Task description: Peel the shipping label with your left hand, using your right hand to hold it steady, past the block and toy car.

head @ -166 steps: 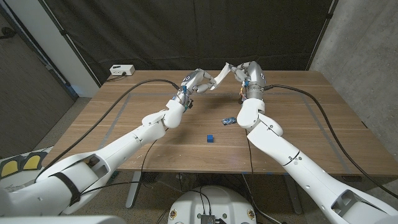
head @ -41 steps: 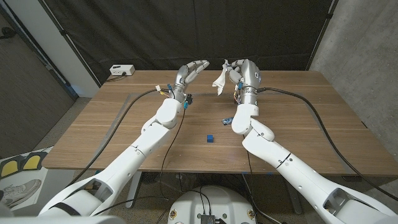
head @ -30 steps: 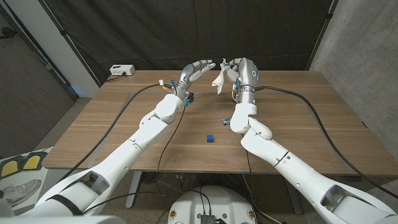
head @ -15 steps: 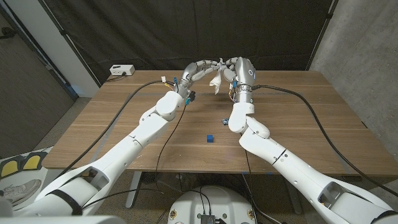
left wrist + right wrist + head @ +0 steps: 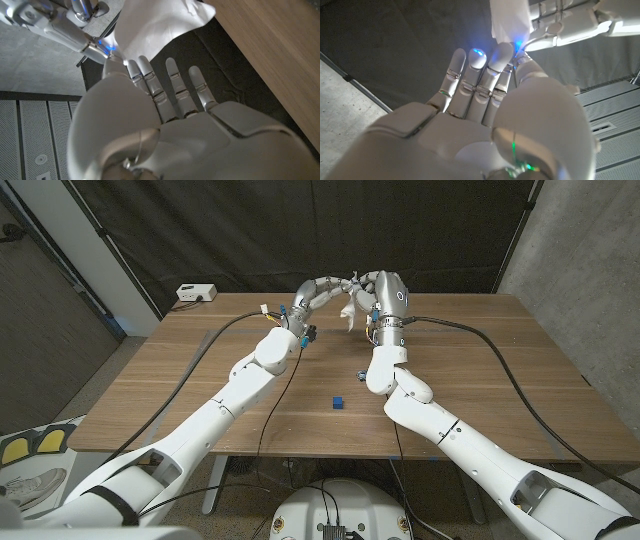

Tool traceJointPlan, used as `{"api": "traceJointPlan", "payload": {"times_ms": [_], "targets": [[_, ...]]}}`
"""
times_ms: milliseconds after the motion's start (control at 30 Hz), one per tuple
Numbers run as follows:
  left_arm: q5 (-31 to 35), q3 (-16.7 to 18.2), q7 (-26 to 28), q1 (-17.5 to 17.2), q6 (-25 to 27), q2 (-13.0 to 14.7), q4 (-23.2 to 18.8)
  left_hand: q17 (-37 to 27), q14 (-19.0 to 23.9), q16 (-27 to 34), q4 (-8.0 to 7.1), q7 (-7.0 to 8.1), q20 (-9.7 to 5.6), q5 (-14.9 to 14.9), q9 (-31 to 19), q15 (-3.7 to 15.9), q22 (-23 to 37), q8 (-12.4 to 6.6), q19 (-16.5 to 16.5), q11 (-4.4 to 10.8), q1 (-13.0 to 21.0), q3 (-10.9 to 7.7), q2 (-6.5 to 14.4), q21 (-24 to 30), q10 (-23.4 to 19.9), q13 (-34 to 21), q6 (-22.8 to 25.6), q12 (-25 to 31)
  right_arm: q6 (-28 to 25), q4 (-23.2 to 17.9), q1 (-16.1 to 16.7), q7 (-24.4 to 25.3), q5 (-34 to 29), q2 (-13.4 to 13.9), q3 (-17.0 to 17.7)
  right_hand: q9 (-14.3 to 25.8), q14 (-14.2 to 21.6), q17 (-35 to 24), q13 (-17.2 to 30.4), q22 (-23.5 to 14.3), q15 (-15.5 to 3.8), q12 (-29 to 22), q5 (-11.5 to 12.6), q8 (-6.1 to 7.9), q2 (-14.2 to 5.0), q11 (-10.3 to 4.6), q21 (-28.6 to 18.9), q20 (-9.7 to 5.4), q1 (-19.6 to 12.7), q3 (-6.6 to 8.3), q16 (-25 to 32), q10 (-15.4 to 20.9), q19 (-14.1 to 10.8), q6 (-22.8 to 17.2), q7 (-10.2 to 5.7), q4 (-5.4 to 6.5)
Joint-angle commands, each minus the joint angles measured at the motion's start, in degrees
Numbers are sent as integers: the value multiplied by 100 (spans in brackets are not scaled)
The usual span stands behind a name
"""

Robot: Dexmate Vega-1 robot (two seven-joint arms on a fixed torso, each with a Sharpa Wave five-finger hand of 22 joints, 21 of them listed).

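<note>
My right hand (image 5: pixel 380 288) is raised above the table's far middle and pinches a white shipping label (image 5: pixel 348 314), which hangs from its fingers (image 5: pixel 502 52). The label (image 5: pixel 160 22) also shows in the left wrist view, and again in the right wrist view (image 5: pixel 510 20). My left hand (image 5: pixel 322 288) reaches across with straight, spread fingers (image 5: pixel 172 75) whose tips meet the label's edge; no grip on it shows. A small blue block (image 5: pixel 339 401) lies on the table nearer me. The toy car (image 5: pixel 363 372) sits just beyond it, beside my right forearm.
A wooden table (image 5: pixel 200 390) with tape lines spans the view. A white box (image 5: pixel 195 293) sits at its far left corner. Black cables (image 5: pixel 500 370) trail over the top from both arms. A dark curtain hangs behind.
My left hand, which was mostly closed near the label, has risen, turned and opened until its fingertips meet the label. My right hand has shifted slightly left with the label.
</note>
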State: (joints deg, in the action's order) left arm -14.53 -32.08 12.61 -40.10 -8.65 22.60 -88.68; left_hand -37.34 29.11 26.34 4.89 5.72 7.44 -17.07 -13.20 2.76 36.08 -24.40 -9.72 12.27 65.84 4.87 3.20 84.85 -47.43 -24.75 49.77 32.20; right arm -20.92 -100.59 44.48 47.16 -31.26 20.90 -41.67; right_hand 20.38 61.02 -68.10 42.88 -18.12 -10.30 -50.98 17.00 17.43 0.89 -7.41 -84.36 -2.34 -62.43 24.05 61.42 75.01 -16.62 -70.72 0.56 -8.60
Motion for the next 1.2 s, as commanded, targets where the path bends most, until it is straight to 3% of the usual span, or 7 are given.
{"api": "traceJointPlan", "payload": {"times_ms": [33, 267, 533, 767, 933, 1067, 1200], "targets": [[-193, -11, -154, 53, 13, -53, 52, 143, 172, -79, 34, 99, -77, 153, 128, 890, -48, 131, 66, -6, 125, -61, 63, 46, -11, 212, -137, -283, 173, 12, 18, 42, -57, 35, 12, 11, 45, -79, 16, 12, -236, -34, 26, 18, -50, -89, -68, -78, -5, 71, -14, -11, 15, -69, -5, 9], [-322, -50, -382, 143, 2, -51, 91, 256, 314, -160, -147, -177, -27, 359, 243, 809, -80, 401, 0, -75, -173, 30, 124, 40, 17, 496, -397, -652, 282, 17, 58, 106, -55, 39, 55, 25, 55, -105, 55, 42, -237, -51, 26, 20, -36, -94, -105, -79, 14, 118, -37, -15, 30, -71, -8, 9], [-385, -110, -599, 231, 72, 8, 99, 157, 674, -26, -191, -268, 95, 484, 270, 839, -57, 401, 54, -229, -173, -62, 376, 107, -674, 483, 409, -448, 448, 65, 62, 182, -92, 49, 69, 23, 69, -171, 44, 85, -235, -42, 22, 9, -11, -97, -162, -89, 52, 187, -30, 3, 50, -77, -6, 13], [-332, -91, -405, 190, 80, -47, 50, -1350, 364, 921, 45, -344, 176, 553, 257, 899, 75, 777, 50, -169, -46, -229, 337, 190, -499, -974, 1151, 680, 534, 104, 60, 184, -95, 41, 77, 25, 73, -187, 46, 133, -237, -33, 21, 2, 10, -97, -216, -95, 77, 269, -48, 5, 70, -89, -7, 10], [-284, -109, -356, 171, 216, 5, -43, -1522, -433, 527, -29, -155, 282, 506, 105, 662, 246, 1427, -264, -188, -356, -91, 110, 209, 955, -1945, -437, 927, 578, 102, 64, 179, -102, 48, 89, 25, 85, -199, 61, 156, -237, -39, 20, 0, 28, -102, -240, -97, 91, 305, -43, 11, 76, -101, -7, 7], [-273, -107, -310, 164, 241, -3, -64, -1469, -619, 363, -47, -60, 332, 475, 17, 560, 307, 1351, -396, -200, -419, -59, 79, 203, 1329, -2094, -723, 927, 615, 103, 61, 169, -119, 60, 89, 28, 92, -206, 90, 169, -236, -55, 19, -7, 26, -103, -260, -97, 106, 332, -39, 12, 84, -89, 1, 13], [-358, -84, -302, 157, 213, -69, -56, -1298, -296, 302, 13, -160, 280, 446, -3, 698, 396, 980, -312, -176, -303, -135, 163, 265, 990, -2029, 183, 1099, 702, 134, 56, 198, -121, 59, 90, 25, 94, -212, 89, 185, -236, -50, 17, -8, 40, -104, -276, -94, 120, 358, -35, 13, 101, -102, 2, 12]]}}
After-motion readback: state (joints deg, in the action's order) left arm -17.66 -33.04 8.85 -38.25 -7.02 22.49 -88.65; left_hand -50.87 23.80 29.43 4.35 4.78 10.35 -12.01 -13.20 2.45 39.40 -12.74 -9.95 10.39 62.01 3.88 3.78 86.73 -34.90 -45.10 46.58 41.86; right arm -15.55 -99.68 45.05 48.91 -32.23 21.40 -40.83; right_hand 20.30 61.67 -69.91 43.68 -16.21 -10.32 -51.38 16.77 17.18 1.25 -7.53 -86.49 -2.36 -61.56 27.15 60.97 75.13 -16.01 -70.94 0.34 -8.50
